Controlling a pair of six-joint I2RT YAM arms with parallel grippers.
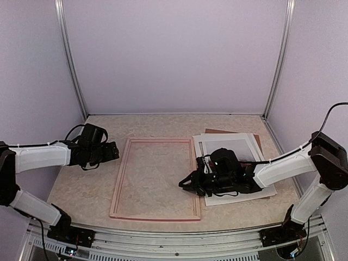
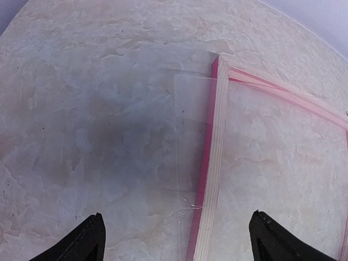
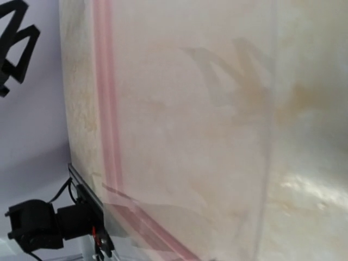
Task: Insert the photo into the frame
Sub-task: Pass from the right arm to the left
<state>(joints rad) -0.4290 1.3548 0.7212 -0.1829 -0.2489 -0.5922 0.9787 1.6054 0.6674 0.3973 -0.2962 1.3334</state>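
Observation:
The frame [image 1: 118, 179] lies flat mid-table with its pale back up. Its pink-red side and pale wood rail [image 2: 213, 163] run between my left fingers. A clear pane [image 2: 190, 136] lies by the frame's corner and sticks out past the rail. My left gripper [image 1: 115, 151] hovers open over that far-left corner, holding nothing [image 2: 176, 214]. The photo [image 1: 228, 145] lies in a stack on the right, showing a white border and a pale grey field. My right gripper [image 1: 187, 185] sits at the frame's right rail. Its wrist view looks through the clear pane [image 3: 217, 136], with its fingers hidden.
A brown backing board [image 1: 215, 131] lies under the white sheets at the back right. Walls with metal posts [image 1: 73, 65] close in the table on three sides. A metal rail [image 1: 179, 239] runs along the near edge. My left arm [image 3: 16, 43] shows blurred at the upper left of the right wrist view.

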